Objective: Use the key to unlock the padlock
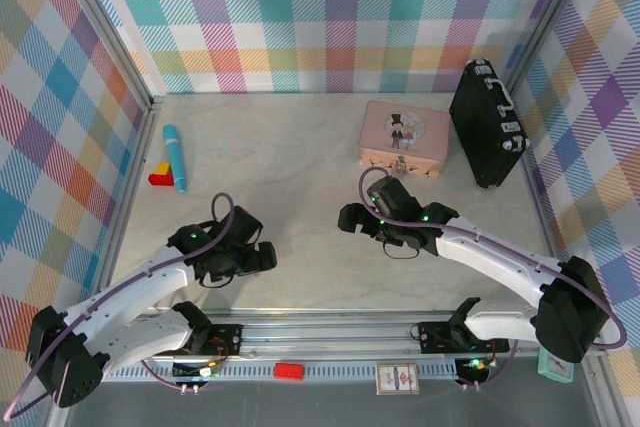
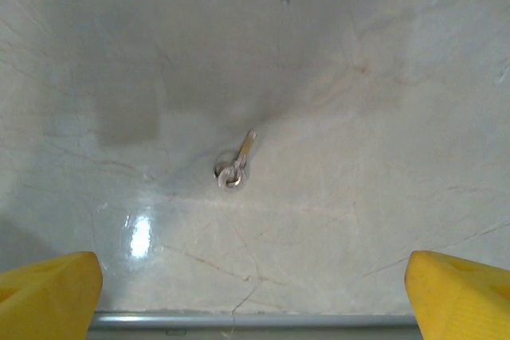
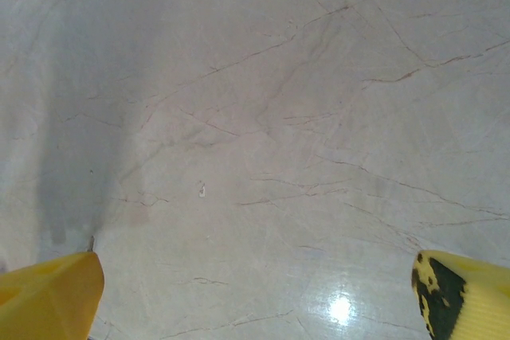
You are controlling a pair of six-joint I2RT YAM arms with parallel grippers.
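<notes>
Left wrist: key lies loose mid-frame on bench. Left fingers wide, right fingers wide, both empty. Pickup and unlocking not yet done.

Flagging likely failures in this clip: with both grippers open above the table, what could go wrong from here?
The key is tiny and lies flat on the glossy table, so the wide-open left gripper may slide it or close on nothing. The right gripper, also open, hangs over bare table; reaching forward, it could bump the pink tin.
</notes>
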